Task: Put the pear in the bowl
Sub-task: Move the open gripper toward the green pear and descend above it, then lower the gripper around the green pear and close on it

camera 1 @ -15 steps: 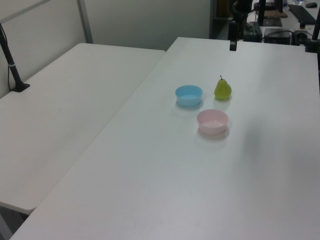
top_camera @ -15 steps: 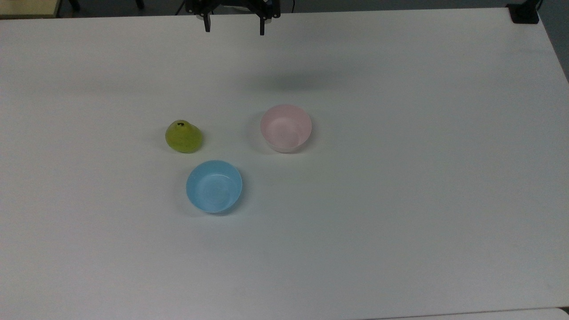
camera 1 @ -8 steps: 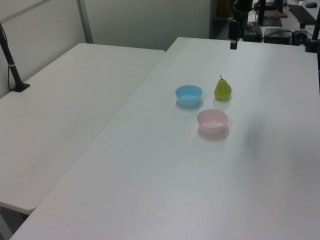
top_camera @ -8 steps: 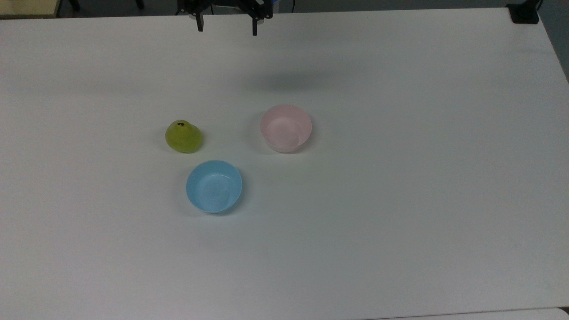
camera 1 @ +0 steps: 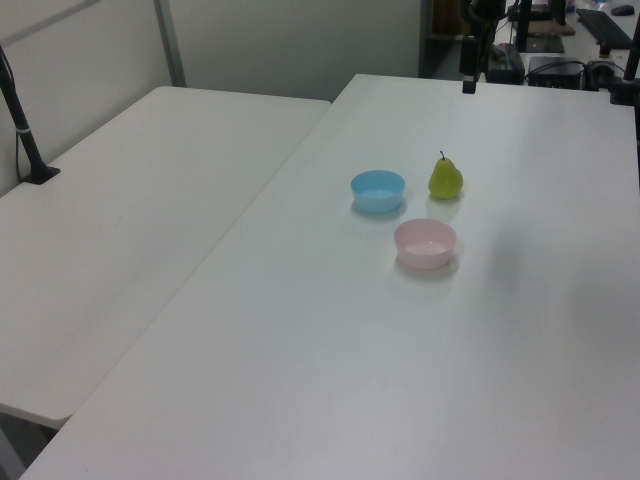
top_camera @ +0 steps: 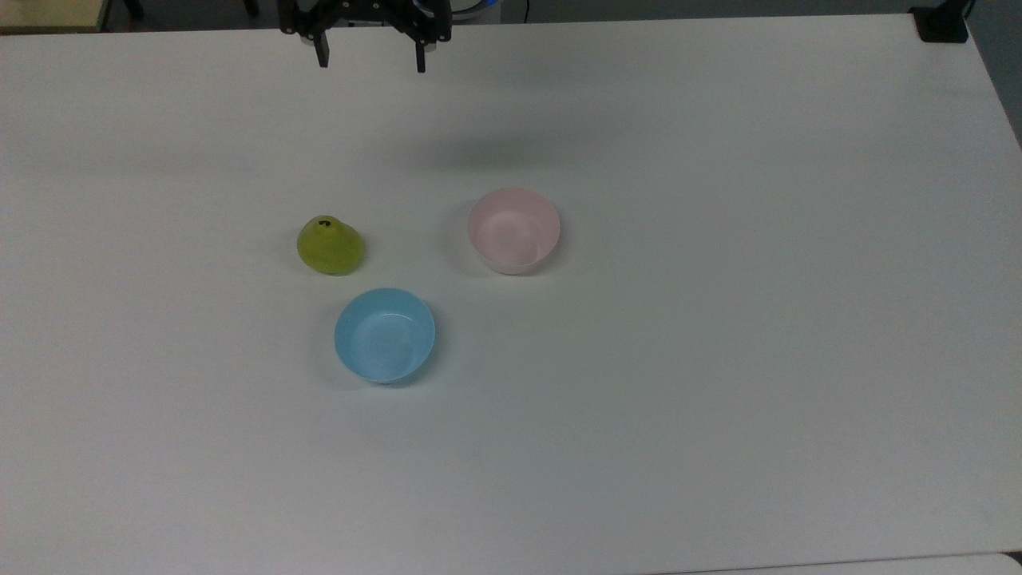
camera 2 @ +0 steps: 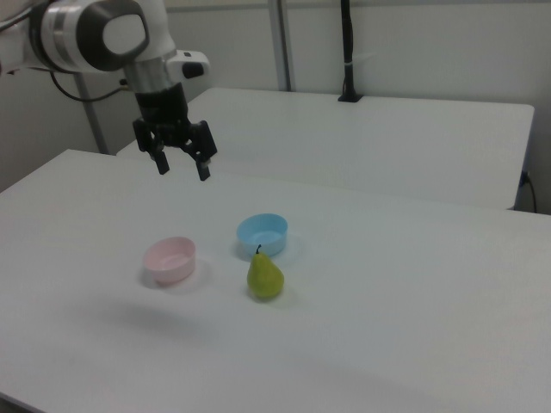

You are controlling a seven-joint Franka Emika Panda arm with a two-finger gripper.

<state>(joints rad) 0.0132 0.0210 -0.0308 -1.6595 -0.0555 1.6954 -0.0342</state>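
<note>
pear (top_camera: 330,246) upright beside bowl (top_camera: 513,230)

Lab: white tables (camera 1: 300,330), robot arm (camera 2: 95,34)

No legible text, apparently.

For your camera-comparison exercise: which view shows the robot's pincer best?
The right view: the pincer appears whole, fingers spread, hanging high above the table. The top view catches its two fingertips at the upper edge; the left view shows one dark finger near the far end.
</note>
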